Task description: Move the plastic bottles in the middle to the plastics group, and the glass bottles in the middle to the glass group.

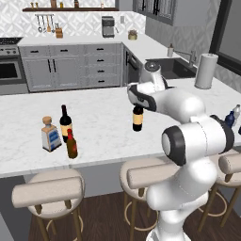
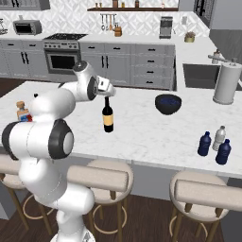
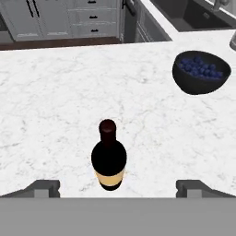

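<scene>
Marble island counter (image 1: pixel 99 127) in a grey kitchen. Wine bottle (image 2: pixel 108 115) alone, upright, mid-counter, not yet sorted. Claw (image 3: pixel 117 186) released, hovering just above its red top, probably lined up for grasping. Glass group (image 1: pixel 59 132) far left.

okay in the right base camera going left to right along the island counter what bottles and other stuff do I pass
Squat bottle → wine bottle → dark bowl → blue bottle → pale bottle → second blue bottle → paper towel roll.
</scene>
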